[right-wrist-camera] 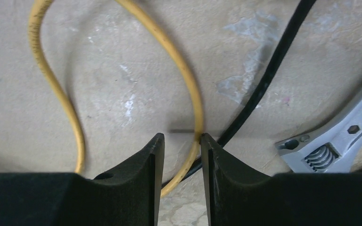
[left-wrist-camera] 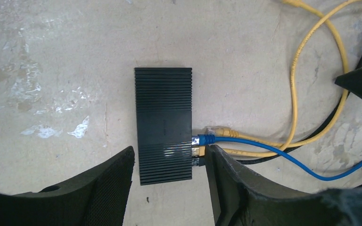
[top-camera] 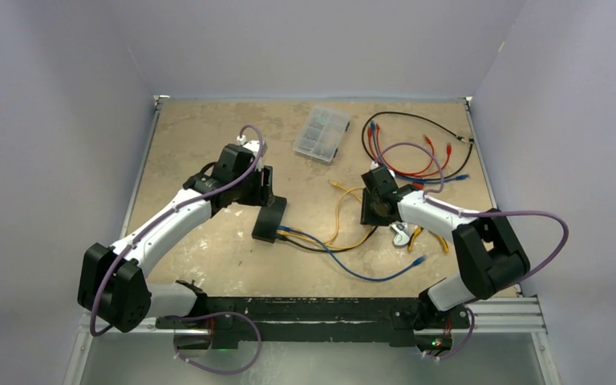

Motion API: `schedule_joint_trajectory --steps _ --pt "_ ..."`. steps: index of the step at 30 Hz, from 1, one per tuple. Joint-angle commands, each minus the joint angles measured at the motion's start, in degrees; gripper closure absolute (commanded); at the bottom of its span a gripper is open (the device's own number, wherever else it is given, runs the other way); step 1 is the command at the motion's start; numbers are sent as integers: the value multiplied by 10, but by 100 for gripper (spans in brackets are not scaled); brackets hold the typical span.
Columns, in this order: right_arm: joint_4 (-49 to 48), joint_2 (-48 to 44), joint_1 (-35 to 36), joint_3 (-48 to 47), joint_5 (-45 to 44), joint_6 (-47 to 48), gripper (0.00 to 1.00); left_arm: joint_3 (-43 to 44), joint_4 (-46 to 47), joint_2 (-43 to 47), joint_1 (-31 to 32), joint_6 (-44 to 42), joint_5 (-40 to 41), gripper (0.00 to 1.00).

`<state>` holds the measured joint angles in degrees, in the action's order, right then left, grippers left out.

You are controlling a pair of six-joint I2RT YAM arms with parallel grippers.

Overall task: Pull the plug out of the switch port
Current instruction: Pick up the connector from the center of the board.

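Observation:
The switch (left-wrist-camera: 164,117) is a flat black ribbed box lying on the table, also seen in the top view (top-camera: 269,223). A blue plug (left-wrist-camera: 206,139), a yellow plug (left-wrist-camera: 199,150) and a black plug (left-wrist-camera: 197,162) sit in its right side. Another yellow plug (left-wrist-camera: 219,131) lies just beside them. My left gripper (left-wrist-camera: 169,150) is open and hovers over the switch, its fingers either side of the near end. My right gripper (right-wrist-camera: 181,137) is open with a narrow gap, low over a yellow cable (right-wrist-camera: 193,103) and a black cable (right-wrist-camera: 268,70), and holds nothing.
A clear compartment case (top-camera: 322,133) lies at the back. A metal wrench (right-wrist-camera: 334,146) lies right of the right gripper. A bundle of red, blue and black cables (top-camera: 417,152) lies at the back right. A blue cable (top-camera: 369,277) trails toward the front.

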<state>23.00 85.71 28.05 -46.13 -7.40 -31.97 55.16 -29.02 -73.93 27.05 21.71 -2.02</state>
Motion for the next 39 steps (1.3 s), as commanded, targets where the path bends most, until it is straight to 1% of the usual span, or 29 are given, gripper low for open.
schedule_joint_trajectory --steps 1,6,10,16,23,25,26,27,33,39 --pt "15 12 -3 -10 -65 -11 63 40 -42 -9 -3 -42 18 44" --pt "14 17 -2 -17 -73 -5 63 38 -52 -9 -3 -57 53 44" --pt "-6 23 -3 -16 -46 3 63 32 -44 -11 -3 -55 51 44" --pt "-25 51 -2 -18 -22 7 68 33 -46 -13 -3 -59 61 44" --pt "-28 68 -2 -24 -31 8 86 34 -49 -16 -3 -57 73 44" --pt "-28 68 -2 -28 -32 8 93 34 -49 -15 -3 -57 74 44" --pt "-28 67 -2 -30 -33 10 99 34 -50 -16 -3 -57 75 44" --pt "-28 66 -3 -33 -34 13 100 34 -49 -15 -3 -57 76 44" --pt "-13 45 -3 -68 -47 31 100 33 -51 -14 -3 -56 78 44" --pt "13 7 -4 -103 -82 42 100 31 -50 -13 -3 -54 80 44"
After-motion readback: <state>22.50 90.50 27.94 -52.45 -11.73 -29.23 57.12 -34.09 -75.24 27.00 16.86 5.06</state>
